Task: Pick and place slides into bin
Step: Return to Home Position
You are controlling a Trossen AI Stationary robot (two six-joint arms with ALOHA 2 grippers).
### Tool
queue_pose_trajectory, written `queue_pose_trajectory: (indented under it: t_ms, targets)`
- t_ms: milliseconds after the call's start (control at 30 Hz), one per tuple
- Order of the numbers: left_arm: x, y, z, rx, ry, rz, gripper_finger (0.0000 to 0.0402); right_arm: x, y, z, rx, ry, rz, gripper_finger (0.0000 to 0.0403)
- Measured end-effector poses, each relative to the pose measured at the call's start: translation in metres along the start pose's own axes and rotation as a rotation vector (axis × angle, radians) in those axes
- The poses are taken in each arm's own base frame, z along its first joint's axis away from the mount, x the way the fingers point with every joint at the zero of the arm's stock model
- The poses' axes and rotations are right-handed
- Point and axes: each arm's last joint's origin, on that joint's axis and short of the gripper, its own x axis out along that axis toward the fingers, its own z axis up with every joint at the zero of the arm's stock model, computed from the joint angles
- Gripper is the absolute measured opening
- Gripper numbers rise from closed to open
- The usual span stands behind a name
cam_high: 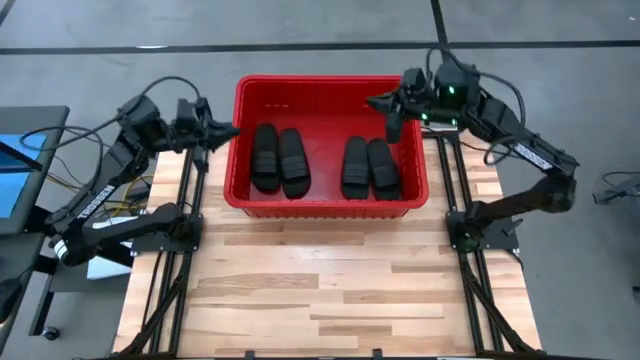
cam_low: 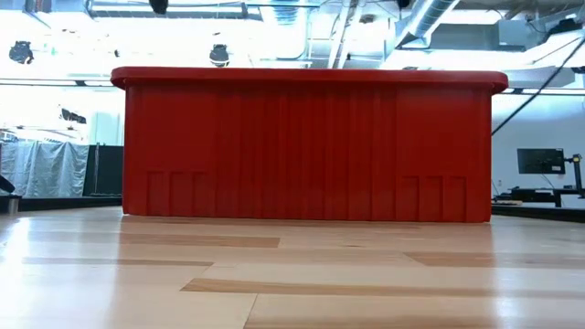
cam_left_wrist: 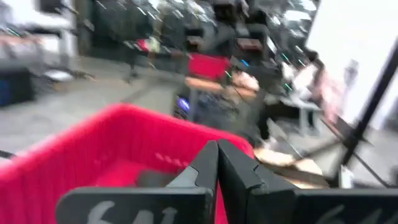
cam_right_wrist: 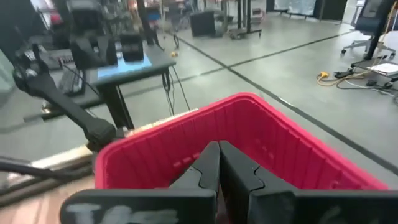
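A red bin stands at the far middle of the wooden table, its near wall filling the low view. Inside lie several black slides in two pairs, one pair left of the middle, one pair toward the right. My left gripper is shut and holds nothing, just outside the bin's left rim near its far corner. My right gripper is shut and holds nothing, above the bin's far right corner. Each wrist view shows shut fingers over the red rim.
Bare wooden tabletop spreads between the bin and the near edge. Black frame rails run along both sides of the table. A desk with a blue sheet on it stands off the table's left.
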Motion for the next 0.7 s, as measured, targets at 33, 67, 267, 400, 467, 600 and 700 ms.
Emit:
queue_pose_trajectory:
  t_ms: [33,67,267,400,467,600,700]
  targets:
    - [0.002,0.001,-0.004,-0.006,0.028,-0.026,0.0000,-0.003,0.000,-0.007,0.017,-0.016,-0.002,0.0000]
    - [0.003,0.003,-0.009,-0.010,0.057,-0.040,0.0000,-0.005,0.000,-0.015,0.028,-0.027,-0.009,0.0000]
    - [0.002,0.004,-0.026,0.041,0.191,-0.048,0.0000,-0.030,0.008,-0.051,0.032,-0.110,-0.041,0.0000]
    - [-0.014,-0.009,-0.022,0.103,0.163,-0.065,0.0000,-0.061,0.017,-0.064,-0.007,-0.154,-0.016,0.0000]
    - [-0.025,-0.017,-0.020,0.146,0.135,-0.069,0.0000,-0.077,0.022,-0.070,-0.060,-0.183,0.020,0.0000]
    - [-0.047,-0.031,-0.016,0.212,0.082,-0.001,0.0000,-0.104,0.029,-0.078,-0.124,-0.256,0.094,0.0000]
    - [-0.060,-0.039,-0.016,0.237,0.054,0.018,0.0000,-0.121,0.032,-0.087,-0.161,-0.323,0.149,0.0000]
